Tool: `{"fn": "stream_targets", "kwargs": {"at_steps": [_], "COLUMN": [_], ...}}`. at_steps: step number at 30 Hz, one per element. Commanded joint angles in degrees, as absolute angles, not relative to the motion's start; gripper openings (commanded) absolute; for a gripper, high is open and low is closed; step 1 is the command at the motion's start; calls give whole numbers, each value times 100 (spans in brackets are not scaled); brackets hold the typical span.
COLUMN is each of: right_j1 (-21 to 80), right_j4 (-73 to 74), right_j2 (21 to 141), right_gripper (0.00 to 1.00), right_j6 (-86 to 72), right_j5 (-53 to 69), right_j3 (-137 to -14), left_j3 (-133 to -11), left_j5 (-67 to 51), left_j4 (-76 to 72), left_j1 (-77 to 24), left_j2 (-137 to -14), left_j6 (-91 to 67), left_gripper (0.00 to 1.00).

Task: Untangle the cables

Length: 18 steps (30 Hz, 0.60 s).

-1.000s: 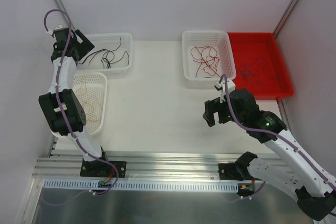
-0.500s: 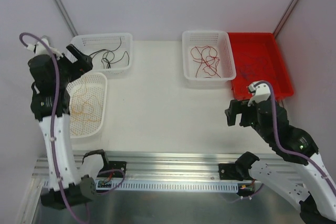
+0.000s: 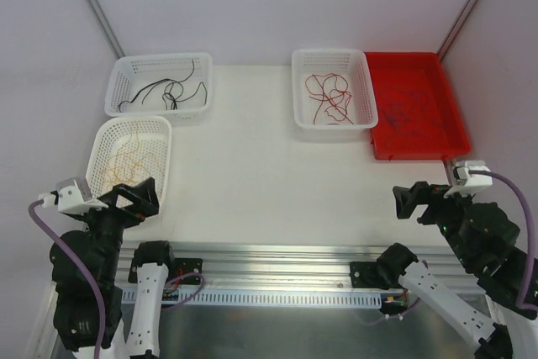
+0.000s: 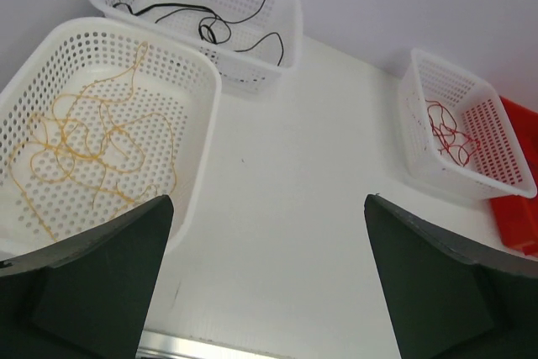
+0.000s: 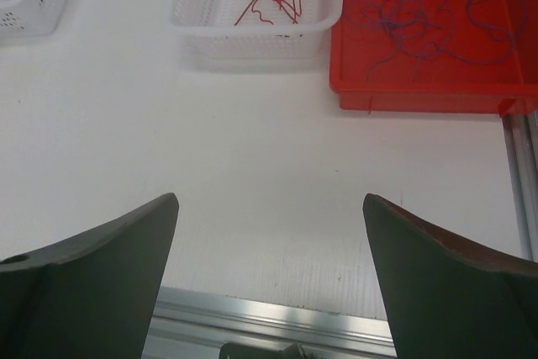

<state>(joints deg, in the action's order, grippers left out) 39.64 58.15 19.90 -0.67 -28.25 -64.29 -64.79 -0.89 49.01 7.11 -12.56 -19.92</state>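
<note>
1. The left arm had drawn back from the baskets to the near edge of the tabletop (image 3: 252, 166) since a second earlier.
2. Spread wide and empty, the left gripper (image 3: 136, 199) hung near the near-left basket (image 3: 134, 120), which held the yellow-orange cables (image 3: 126, 161).
3. Equally wide and empty, the right gripper (image 3: 409, 203) hung near the red tray (image 3: 403, 55), which held the dark blue-purple cables (image 3: 412, 111).
4. Farther back, the black cables (image 3: 168, 88) lay in the far-left basket (image 3: 160, 57), and the red cables (image 3: 328, 97) lay in the middle basket (image 3: 328, 51).

place: robotics lab | evidence: white enclosure walls (image 3: 252, 6), aluminium rail (image 3: 277, 258), bolted arm bases (image 3: 160, 260)
</note>
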Motion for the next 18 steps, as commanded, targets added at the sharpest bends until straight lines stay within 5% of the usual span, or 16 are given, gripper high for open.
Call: {"fn": "stream_targets", "kwargs": {"at_steps": [1,18], "right_j1": [3982,3990], "right_j4": [5898,6433], "right_j2": [1408,-86], "right_gripper": [97,97], "right_j6": [-123,-71], "right_j5": [-2962,-3173], "right_j3": [-6259,-6346], "left_j3": [-6433,-6952], "left_j5": [492,1239], "left_j4": [5545,6810], "left_j1": [449,18], "left_j2": [-704,923], "left_j6": [-2057,-1520], "left_gripper": [99,99]}}
